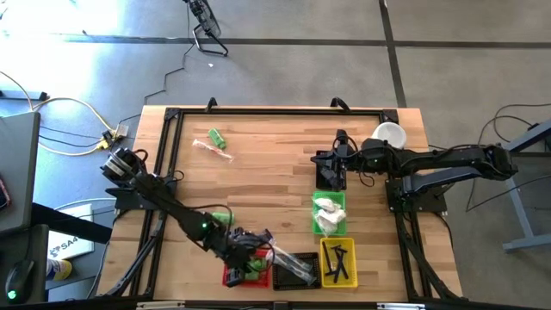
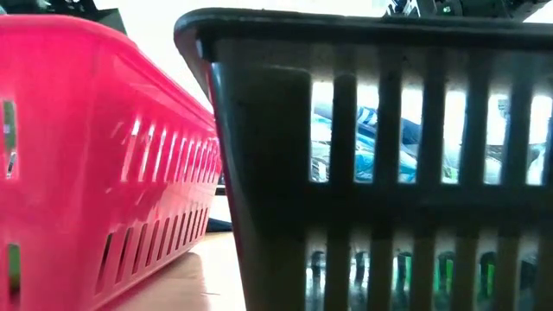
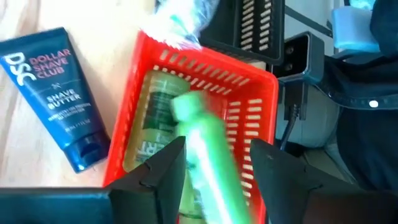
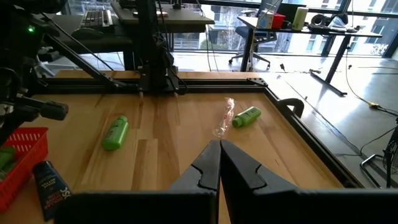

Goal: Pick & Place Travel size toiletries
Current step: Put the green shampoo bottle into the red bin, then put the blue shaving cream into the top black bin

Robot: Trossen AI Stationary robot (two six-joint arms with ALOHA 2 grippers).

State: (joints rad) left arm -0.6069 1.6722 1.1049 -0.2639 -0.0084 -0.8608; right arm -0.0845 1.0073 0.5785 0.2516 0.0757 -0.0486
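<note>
At the lower centre of the high view, the left end effector (image 3: 214,165) hangs over the red mesh basket (image 1: 234,275), its two dark fingers (image 3: 160,169) spread apart with a blurred green bottle (image 3: 205,155) between them; whether the fingers touch the bottle cannot be told. More green bottles lie on the floor of that basket beneath it. Just beside the red basket on the wooden tabletop (image 1: 267,172) lies a dark navy tube (image 3: 59,93) printed "Dollar Shave Club Shave Butter". To the right of the red basket sits a black basket (image 1: 293,269) holding clear-wrapped items, then a yellow basket (image 1: 338,263) with thin black combs or razors. Above the yellow one a green basket (image 1: 330,213) carries white packets, and above that is another black basket (image 1: 329,170). The right end effector (image 4: 219,163) is over this upper black basket, fingers pressed together and holding nothing. A white round cup (image 1: 389,135) stands near the upper right corner of the tabletop. In the upper left part, well apart from the baskets, lie a green bottle (image 1: 217,137) and a clear-wrapped toothbrush (image 1: 211,150) close together.
</note>
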